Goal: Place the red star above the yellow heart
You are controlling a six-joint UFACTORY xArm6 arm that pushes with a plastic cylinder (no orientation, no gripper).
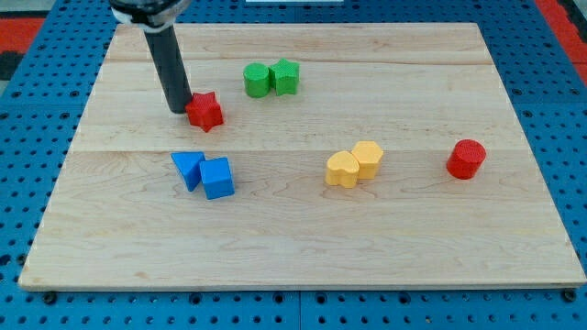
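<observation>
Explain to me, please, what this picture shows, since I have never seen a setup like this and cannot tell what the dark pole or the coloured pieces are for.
This is one camera picture looking down at a slant on a wooden board lying on a blue pegboard table. The dark pole is the end of a robot arm. It has no hand; it only pushes things with my tip, and holds nothing. The tip sits right at the view's left side of the red star, seemingly touching it. Also on the board: two green blocks side by side near the view's top, two blue blocks together below the star, a yellow heart touching another yellow block, and a red cylinder at the view's right. The star is to be pushed above the heart.
</observation>
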